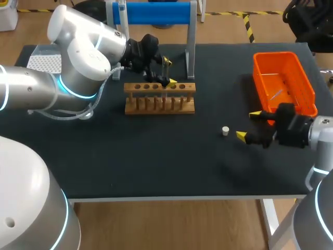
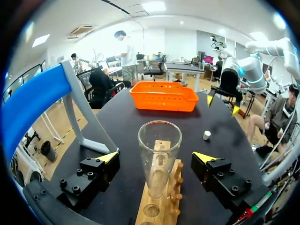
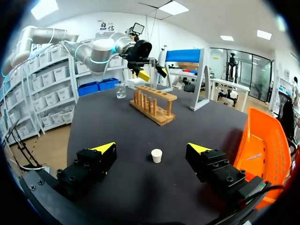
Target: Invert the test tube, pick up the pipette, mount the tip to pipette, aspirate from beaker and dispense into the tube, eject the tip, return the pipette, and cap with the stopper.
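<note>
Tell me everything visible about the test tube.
The test tube is clear glass, flared at the rim, and looks empty. It stands upright, mouth up, in a hole of the wooden rack, between the open fingers of the left gripper, which stand apart from it on both sides.

Black matte table (image 1: 156, 156) on white legs (image 1: 270, 213). Light wood-toned floor (image 1: 171, 224) beneath, marked with yellow-black hazard tape (image 1: 248, 26). White ceiling (image 2: 112, 18) carries rectangular light panels (image 2: 153, 6), lit.

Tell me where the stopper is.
In the head view the stopper sits on the table right of centre, just ahead of the open right gripper, not touching it; the wooden rack is farther left.
</note>
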`<state>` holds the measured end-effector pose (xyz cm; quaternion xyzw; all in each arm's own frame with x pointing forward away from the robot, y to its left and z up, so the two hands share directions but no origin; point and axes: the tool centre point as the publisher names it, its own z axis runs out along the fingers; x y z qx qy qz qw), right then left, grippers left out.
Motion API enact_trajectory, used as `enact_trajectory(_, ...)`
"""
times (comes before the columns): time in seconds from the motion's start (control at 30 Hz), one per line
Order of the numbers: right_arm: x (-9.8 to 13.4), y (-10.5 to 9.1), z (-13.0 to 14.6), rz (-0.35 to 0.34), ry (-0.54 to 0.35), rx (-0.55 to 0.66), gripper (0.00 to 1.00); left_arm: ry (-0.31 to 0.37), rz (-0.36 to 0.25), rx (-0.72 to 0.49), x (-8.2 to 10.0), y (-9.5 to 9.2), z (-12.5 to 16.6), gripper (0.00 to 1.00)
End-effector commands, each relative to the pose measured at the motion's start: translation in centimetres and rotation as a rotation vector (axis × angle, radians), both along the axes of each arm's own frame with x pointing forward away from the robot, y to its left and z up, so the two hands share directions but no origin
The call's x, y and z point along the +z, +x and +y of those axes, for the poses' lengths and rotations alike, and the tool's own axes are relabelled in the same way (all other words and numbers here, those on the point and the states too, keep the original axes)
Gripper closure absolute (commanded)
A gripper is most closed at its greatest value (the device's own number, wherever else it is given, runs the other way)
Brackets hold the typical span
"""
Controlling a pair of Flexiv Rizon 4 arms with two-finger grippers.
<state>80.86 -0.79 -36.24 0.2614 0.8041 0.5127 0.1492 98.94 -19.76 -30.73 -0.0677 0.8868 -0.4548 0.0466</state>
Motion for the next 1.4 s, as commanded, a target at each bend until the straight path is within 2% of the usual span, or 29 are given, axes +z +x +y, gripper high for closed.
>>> enact_trajectory(0.03,-0.9,0.1,0.6,-0.004,-0.012,-0.009,0.0,0.001,0.002,-0.001,0.0,0.1,0.0,0.0)
enact_trajectory(1.2,-4.1,1.3,2.9,-0.009,-0.076,-0.03,0.0,0.001,0.002,-0.001,0.0,0.1,0.0,0.0)
enact_trajectory(1.4,-4.6,1.6,3.2,0.0,-0.082,-0.034,0.06,0.001,0.002,-0.001,0.0,0.1,0.0,0.0)
